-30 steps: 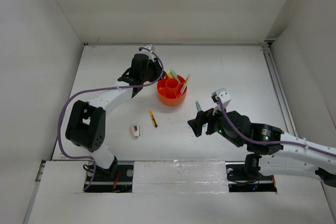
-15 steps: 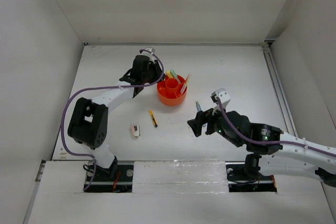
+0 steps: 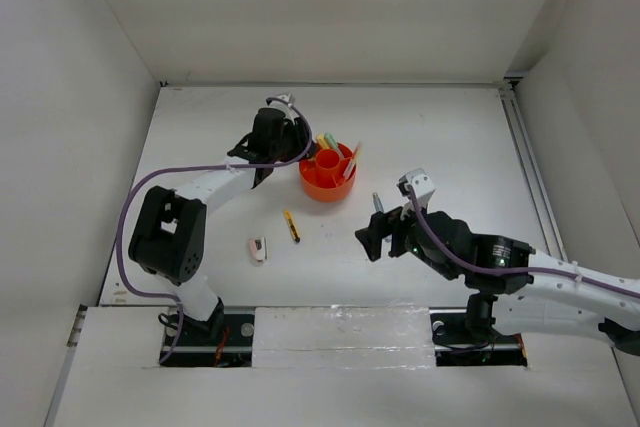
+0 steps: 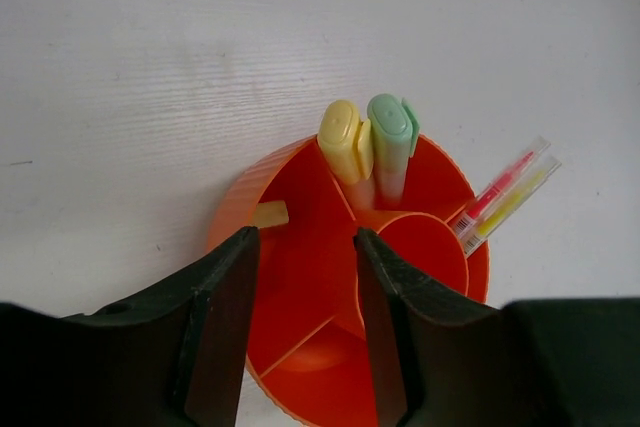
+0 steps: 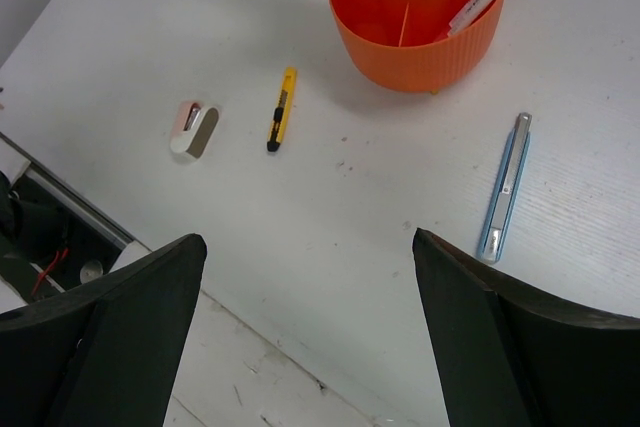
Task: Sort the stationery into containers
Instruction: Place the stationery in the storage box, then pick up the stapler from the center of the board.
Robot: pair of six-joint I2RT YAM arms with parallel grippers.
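The orange tub (image 3: 327, 171) stands mid-table. My left gripper (image 4: 305, 242) hovers open right over its left compartments (image 4: 300, 277), with nothing between the fingers. A tan eraser (image 4: 270, 214) lies inside against the tub's left wall. A yellow marker (image 4: 345, 142) and a pale green one (image 4: 392, 137) stand in a far compartment, and thin red and yellow pens (image 4: 505, 192) lean out on the right. On the table lie a grey-blue pen (image 5: 505, 187), a yellow-black cutter (image 5: 281, 108) and a pink-white eraser (image 5: 195, 129). My right gripper (image 5: 305, 239) hangs wide open above bare table, left of the grey-blue pen.
The white table (image 3: 440, 137) is walled on the left, back and right. A taped front ledge (image 3: 340, 332) runs by the arm bases. The left arm's purple cable (image 3: 125, 217) loops out to the left.
My left gripper has edged a little toward the tub's rim. The right gripper has barely moved. The loose items have not moved.
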